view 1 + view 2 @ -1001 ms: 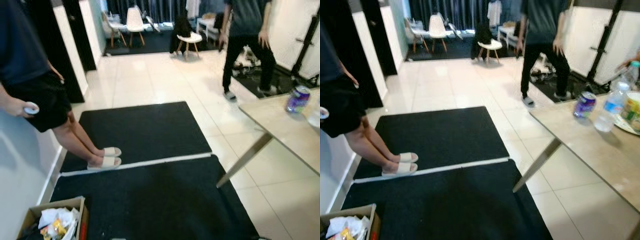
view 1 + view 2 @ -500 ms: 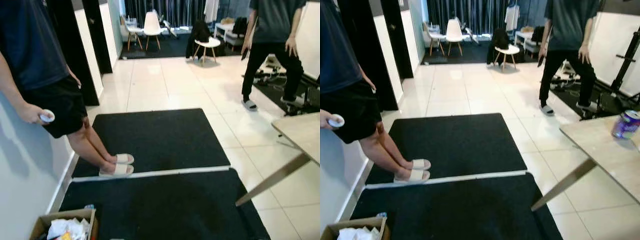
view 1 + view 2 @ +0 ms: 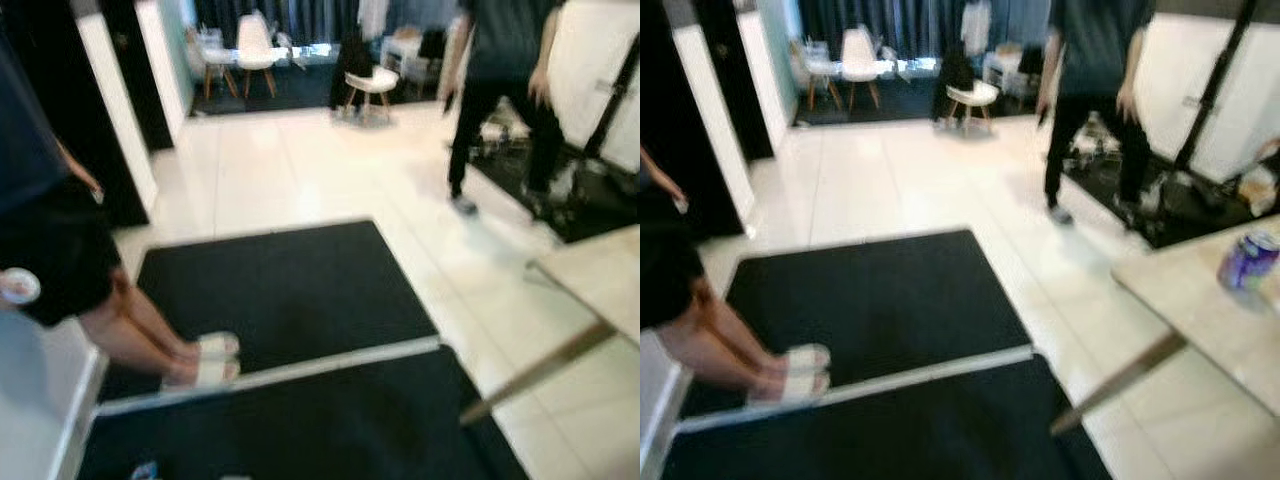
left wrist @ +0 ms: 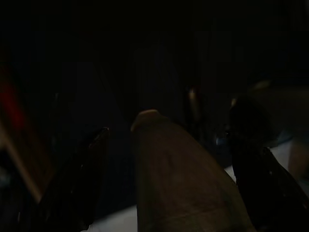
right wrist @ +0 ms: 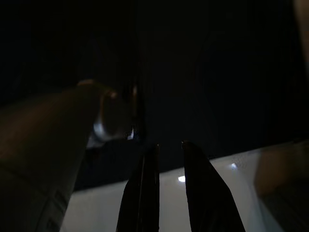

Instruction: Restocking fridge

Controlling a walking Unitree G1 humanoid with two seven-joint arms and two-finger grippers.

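Observation:
A purple drink can [image 3: 1248, 260] stands on the beige table [image 3: 1200, 310] at the right; both eye views are blurred. In the dark left wrist view, my left gripper [image 4: 166, 133] hangs idle with its two black fingers [image 4: 77, 188] far apart, open, and a pale rounded shape lies beyond them. In the equally dark right wrist view, my right gripper [image 5: 170, 145] hangs with its fingers [image 5: 145, 193] close together over black mat and white floor, nothing between them.
Two black mats [image 3: 270, 290] lie on the white tiles ahead. A person in white slippers [image 3: 205, 360] stands at the left wall. Another person [image 3: 1090, 100] stands beyond the table. White chairs [image 3: 255, 45] are at the far end of the room.
The whole picture has shifted and blurred, so the camera has moved. The cardboard box at the lower left has slid out of the frame. The standing people are in much the same places.

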